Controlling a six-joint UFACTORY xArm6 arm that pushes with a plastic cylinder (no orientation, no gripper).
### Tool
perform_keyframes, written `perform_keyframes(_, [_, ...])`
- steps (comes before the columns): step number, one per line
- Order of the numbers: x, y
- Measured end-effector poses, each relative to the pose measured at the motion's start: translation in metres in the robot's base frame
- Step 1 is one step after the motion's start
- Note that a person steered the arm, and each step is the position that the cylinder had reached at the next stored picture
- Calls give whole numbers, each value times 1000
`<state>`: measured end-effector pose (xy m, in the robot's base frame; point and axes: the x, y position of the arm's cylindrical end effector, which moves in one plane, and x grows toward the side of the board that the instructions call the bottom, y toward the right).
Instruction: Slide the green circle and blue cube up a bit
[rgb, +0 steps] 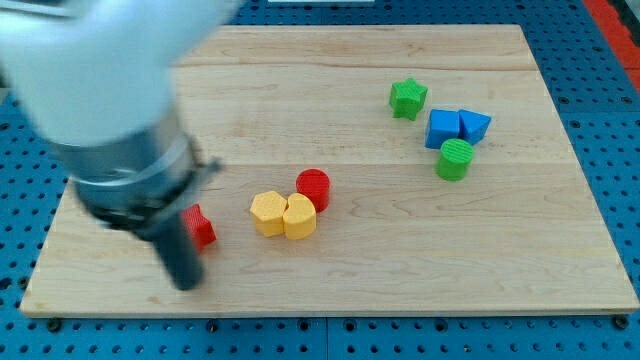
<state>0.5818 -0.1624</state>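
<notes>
Brightness: bright, even light across the wooden board (330, 75), colours clear.
Shadows: soft and short beside each block, as at the green circle (455, 159) and blue cube (443, 128).
Glare: no harsh glints on the wood, only a pale sheen.
Blur: the arm (100, 110) is heavily smeared, and my tip (186, 281) is fuzzy too.
Focus: blocks and wood grain fairly crisp.

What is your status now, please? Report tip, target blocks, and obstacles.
My tip low at the view's left, beside red star, far from targets. Green circle touching blue cube, unmoved. Blue triangle beside the cube; green star above.
</notes>
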Motion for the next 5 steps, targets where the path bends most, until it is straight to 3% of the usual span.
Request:
perform_keyframes(1, [-32,-12])
perform_keyframes(2, [-47,64])
perform_keyframes(4, [10,144])
perform_keyframes(5, [7,255])
